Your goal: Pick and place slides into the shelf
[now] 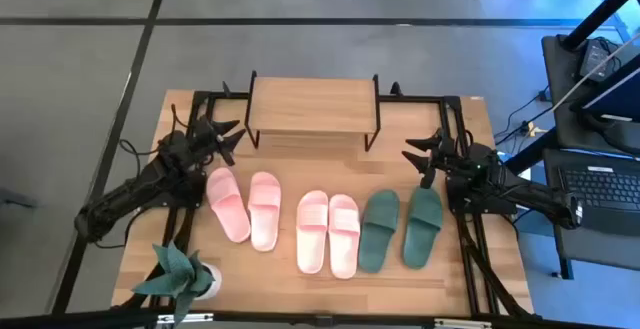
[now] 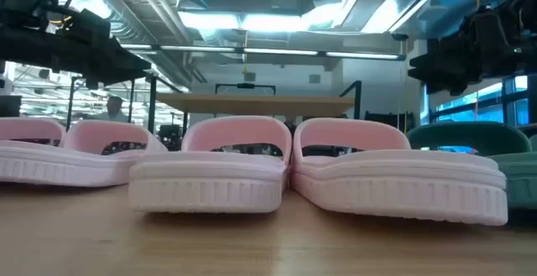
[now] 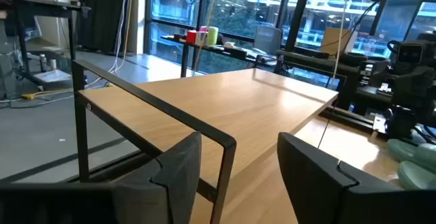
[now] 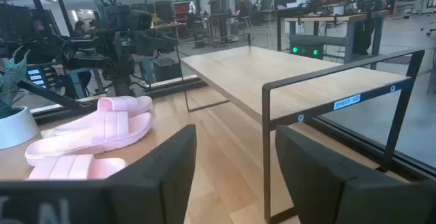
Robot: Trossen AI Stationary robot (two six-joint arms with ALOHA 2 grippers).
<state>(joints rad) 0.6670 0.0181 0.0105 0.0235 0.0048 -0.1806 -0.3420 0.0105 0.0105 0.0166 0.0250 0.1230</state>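
Six slides are lying in a row on the table (image 1: 470, 269), toes pointing toward the shelf (image 1: 312, 106), which is standing at the far edge of the table with its plank top bare. From the left there is one pink pair (image 1: 245, 205), then a second pink pair (image 1: 328, 231), then the green pair (image 1: 402, 227); the slides of each pair are lying just beside each other, and all are resting flat on their soles. The left gripper (image 1: 226, 139) is hanging above the table near the left end of the shelf, beside the first pink pair, with its fingers (image 3: 178, 166) spread apart and holding nothing. The right gripper (image 1: 424, 154) is hanging near the right end of the shelf, just beyond the green pair, and its fingers (image 4: 310, 156) are also spread apart and holding nothing. A potted plant (image 1: 180, 274) is standing at the near left corner of the table. A laptop (image 1: 605, 184) is sitting on a stand to the right of the table.
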